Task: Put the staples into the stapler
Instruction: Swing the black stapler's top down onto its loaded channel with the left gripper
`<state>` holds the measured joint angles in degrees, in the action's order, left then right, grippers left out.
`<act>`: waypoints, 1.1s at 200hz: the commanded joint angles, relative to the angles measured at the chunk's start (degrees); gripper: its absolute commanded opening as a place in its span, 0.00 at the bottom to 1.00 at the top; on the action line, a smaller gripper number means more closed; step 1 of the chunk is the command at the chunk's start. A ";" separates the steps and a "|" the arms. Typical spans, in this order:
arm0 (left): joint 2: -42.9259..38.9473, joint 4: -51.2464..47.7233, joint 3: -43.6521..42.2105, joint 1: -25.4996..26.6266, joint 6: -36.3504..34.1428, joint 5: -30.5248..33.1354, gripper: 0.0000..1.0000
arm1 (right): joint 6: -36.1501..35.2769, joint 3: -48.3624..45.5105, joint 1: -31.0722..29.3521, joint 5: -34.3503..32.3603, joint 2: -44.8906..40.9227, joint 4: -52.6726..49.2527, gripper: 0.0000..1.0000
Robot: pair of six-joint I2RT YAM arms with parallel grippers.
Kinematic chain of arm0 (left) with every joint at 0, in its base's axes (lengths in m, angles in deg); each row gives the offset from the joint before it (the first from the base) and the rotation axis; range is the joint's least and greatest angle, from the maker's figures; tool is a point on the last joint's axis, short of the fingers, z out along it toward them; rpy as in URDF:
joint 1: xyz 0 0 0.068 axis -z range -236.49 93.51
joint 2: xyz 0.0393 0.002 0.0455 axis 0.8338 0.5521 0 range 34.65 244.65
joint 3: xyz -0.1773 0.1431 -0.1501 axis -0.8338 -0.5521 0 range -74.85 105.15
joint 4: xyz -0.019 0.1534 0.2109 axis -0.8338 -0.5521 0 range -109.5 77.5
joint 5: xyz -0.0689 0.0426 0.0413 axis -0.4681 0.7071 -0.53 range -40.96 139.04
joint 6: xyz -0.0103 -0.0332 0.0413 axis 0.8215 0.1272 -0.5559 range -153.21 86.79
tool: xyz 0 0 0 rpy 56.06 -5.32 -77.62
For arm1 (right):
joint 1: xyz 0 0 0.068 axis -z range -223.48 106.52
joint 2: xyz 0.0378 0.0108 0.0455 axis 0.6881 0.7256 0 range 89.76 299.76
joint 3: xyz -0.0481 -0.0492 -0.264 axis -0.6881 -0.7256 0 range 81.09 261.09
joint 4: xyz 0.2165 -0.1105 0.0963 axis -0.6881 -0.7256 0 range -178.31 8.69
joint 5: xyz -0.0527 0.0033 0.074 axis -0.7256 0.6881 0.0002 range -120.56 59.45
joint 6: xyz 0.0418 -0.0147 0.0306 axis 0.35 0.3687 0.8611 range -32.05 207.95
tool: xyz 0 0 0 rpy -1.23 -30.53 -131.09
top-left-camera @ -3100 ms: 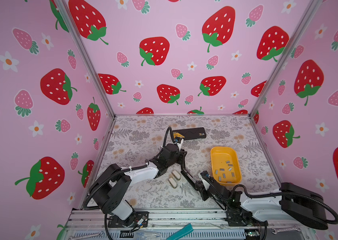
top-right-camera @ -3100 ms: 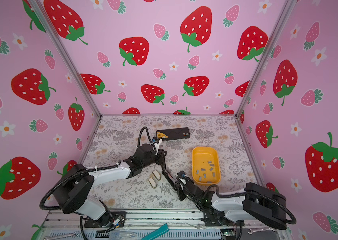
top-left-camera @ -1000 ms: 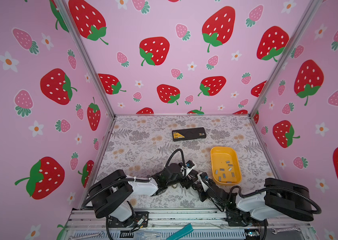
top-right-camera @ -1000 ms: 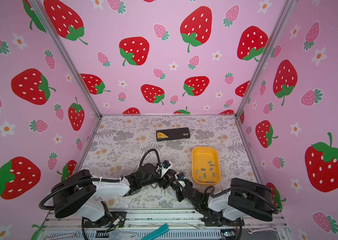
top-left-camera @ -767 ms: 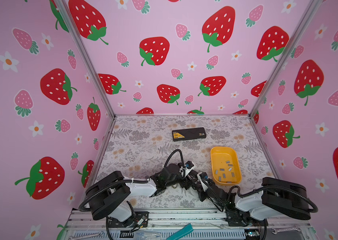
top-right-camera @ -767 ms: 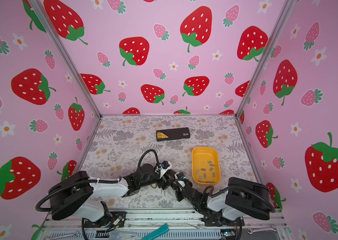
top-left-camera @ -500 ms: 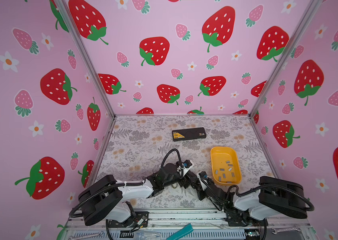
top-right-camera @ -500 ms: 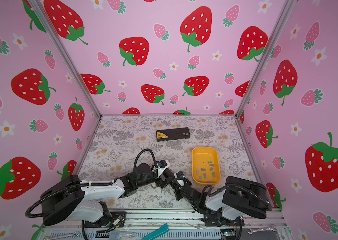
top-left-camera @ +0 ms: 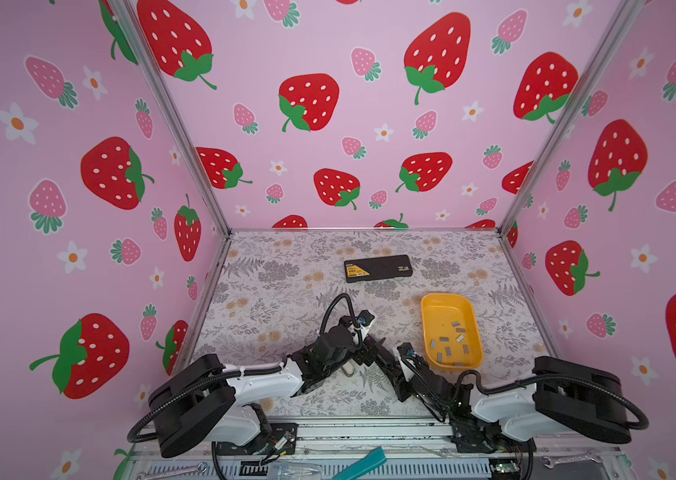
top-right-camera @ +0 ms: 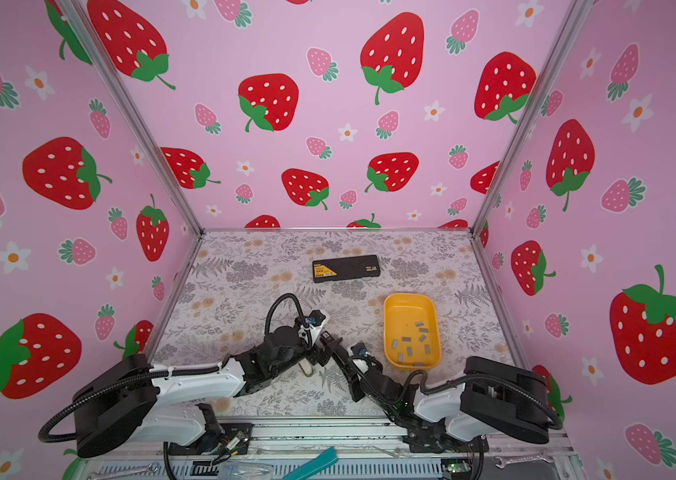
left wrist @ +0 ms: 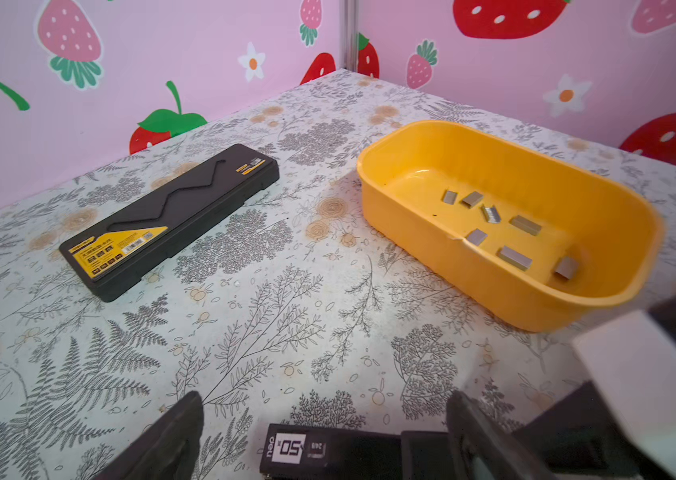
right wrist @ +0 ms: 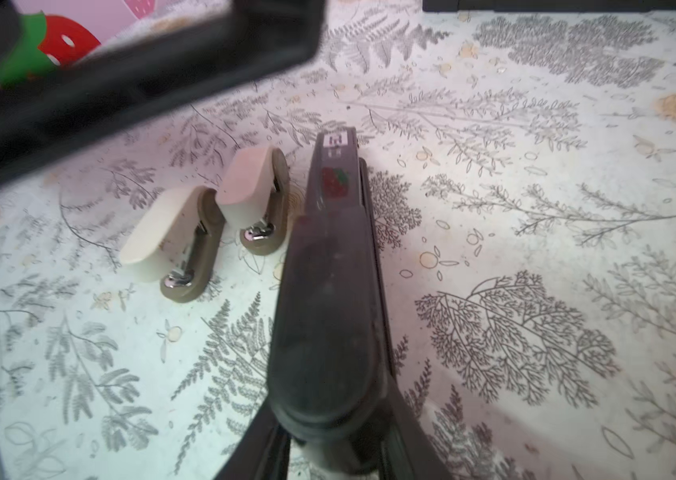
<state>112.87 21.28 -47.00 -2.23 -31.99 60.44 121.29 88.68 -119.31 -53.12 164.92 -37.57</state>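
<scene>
Top views both showed the fern-print counter point(top-left-camera: 270, 291), a black case point(top-left-camera: 378, 268) with a yellow label at the back, and a yellow tray point(top-left-camera: 446, 296) on the right. Black stapler point(right wrist: 328, 270) lay front-centre beside two small beige staplers point(right wrist: 245, 195). Right pincer point(right wrist: 328, 415) flanked its rear, likely to steady it; clamped or released, couldn't tell. Left pincer point(left wrist: 324, 401) stood wide apart round its front end, probably to lift the top. Staples point(left wrist: 515, 257) sat loose in the tray, none loaded.

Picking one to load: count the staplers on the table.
3. The black stapler lies near the front, centre; one beige stapler and a second beige stapler sit side by side beside it. None seems hidden.
</scene>
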 commanded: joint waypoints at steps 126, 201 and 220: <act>8.75 -1.40 4.85 -0.07 4.86 7.50 0.92 | -5.93 6.65 -1.25 -2.40 -15.30 -17.20 0.27; 10.26 0.52 3.08 -0.03 5.70 6.04 0.92 | -6.60 9.85 -1.24 -3.31 -5.83 -15.12 0.23; 10.72 1.20 2.65 -0.05 5.98 5.92 0.92 | -5.71 8.99 -1.25 -3.05 -4.73 -14.12 0.21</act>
<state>122.64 20.19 -43.65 -2.23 -26.90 66.41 114.87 97.82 -120.25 -55.64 158.84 -53.24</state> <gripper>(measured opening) 0.921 0.220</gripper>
